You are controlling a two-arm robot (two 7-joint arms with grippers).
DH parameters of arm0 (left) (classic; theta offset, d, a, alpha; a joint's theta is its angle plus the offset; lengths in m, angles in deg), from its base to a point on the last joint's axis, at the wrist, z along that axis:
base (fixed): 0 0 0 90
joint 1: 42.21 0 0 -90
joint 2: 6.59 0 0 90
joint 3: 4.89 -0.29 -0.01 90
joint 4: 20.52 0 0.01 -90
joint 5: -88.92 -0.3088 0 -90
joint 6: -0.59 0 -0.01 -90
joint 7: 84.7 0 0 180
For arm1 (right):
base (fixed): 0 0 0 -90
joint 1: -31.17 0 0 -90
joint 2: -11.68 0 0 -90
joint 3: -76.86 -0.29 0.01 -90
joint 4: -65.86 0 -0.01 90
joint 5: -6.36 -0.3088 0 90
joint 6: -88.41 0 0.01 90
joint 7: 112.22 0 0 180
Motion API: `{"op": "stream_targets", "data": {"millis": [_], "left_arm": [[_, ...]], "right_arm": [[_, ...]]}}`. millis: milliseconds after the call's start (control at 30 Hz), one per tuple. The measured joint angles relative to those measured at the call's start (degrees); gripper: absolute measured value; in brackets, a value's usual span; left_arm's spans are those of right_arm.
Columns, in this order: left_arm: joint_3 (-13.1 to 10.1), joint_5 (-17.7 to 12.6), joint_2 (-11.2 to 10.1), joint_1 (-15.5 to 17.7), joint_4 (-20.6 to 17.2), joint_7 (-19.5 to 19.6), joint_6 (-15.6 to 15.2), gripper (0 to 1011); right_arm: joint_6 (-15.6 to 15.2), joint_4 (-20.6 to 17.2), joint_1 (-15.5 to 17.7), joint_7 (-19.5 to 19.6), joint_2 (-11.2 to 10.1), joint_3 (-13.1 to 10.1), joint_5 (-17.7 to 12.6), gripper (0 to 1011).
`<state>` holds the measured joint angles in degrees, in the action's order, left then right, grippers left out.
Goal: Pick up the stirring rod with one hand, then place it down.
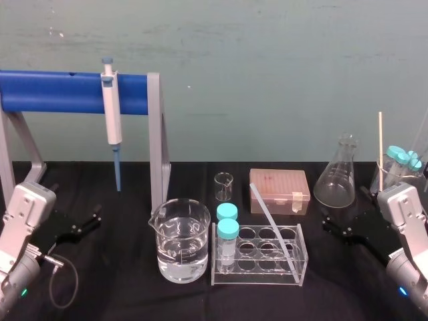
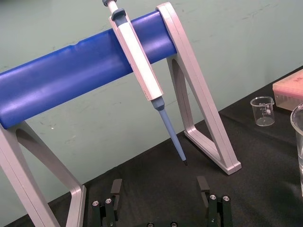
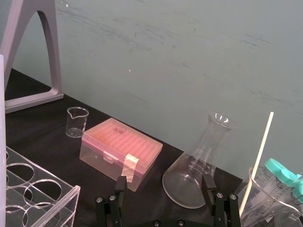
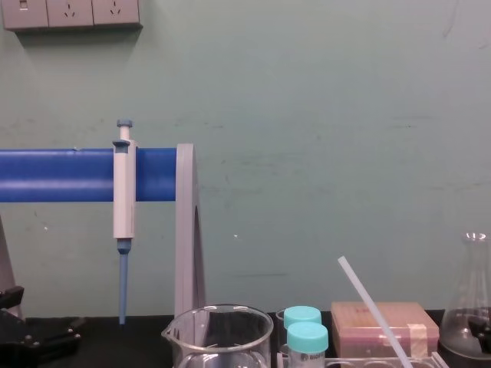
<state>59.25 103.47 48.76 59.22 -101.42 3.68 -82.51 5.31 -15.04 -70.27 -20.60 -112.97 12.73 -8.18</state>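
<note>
Glassware crowded the black table (image 1: 134, 297) as the stirring rod (image 1: 273, 224) leaned untouched in the clear tube rack (image 1: 267, 275). Its lower end sat among the rack's wells and its upper end rose free toward the pink box (image 1: 279, 190) behind. 2 teal-capped tubes (image 1: 227, 231) stood in the same rack, with a beaker of water (image 1: 179, 251) just beside it.

The left gripper (image 2: 160, 185) lay low at the table's left edge, below the hanging pipette (image 1: 111, 110), its fingers spread with nothing between them. The right gripper (image 3: 164, 182) sat at the far right, near the conical flask (image 1: 336, 177), likewise spread and empty. Both were well apart from the rod.

The rod looked light, stiff and smooth, so it would likely slip in a loose pinch and could snap if bent against the rack wall. Its raised, free upper part seemed the best place to take hold, across its width. A lift along its own slant would spare the tubes and rack.
</note>
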Motion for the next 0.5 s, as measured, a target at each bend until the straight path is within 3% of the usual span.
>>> {"op": "stream_targets", "data": {"millis": [500], "left_arm": [[0.0,0.0,0.0,0.0,0.0,0.0,0.0,1000]], "right_arm": [[0.0,0.0,0.0,0.0,0.0,0.0,0.0,1003]]}}
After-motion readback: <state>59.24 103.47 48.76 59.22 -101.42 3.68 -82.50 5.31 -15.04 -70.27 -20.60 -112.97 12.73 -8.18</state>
